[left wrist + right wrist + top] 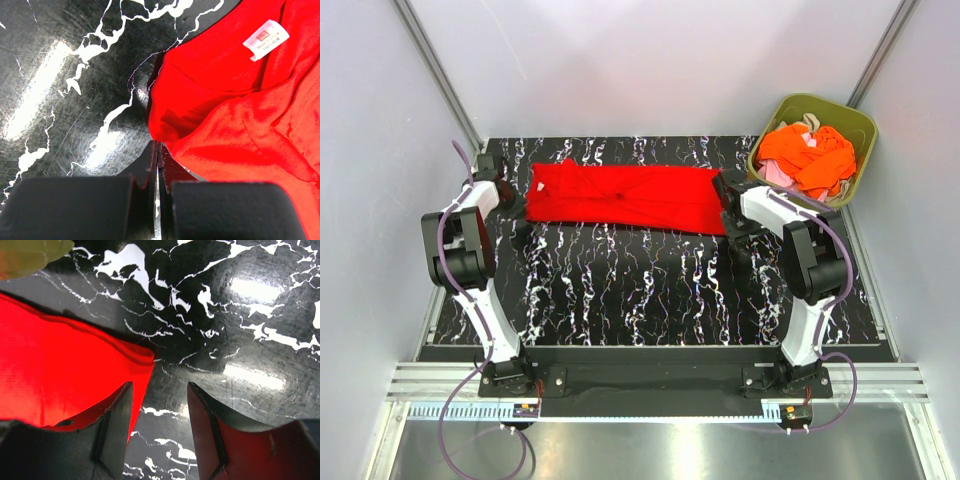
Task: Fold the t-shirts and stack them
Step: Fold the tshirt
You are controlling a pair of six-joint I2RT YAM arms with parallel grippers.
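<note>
The left claw (157, 148) is pressed together, its tips touching the collar-end edge of the red t-shirt (240, 130), which spreads ahead and rightward. I cannot tell whether cloth is nipped. The right claw (160, 386) stands apart, the hem corner just ahead-left. The shirt's long axis runs from claw to claw across the table (650, 290), one arm at each end.

T-shirt (625, 196) far back on table (640, 290), bin (845, 112) to its right.
</note>
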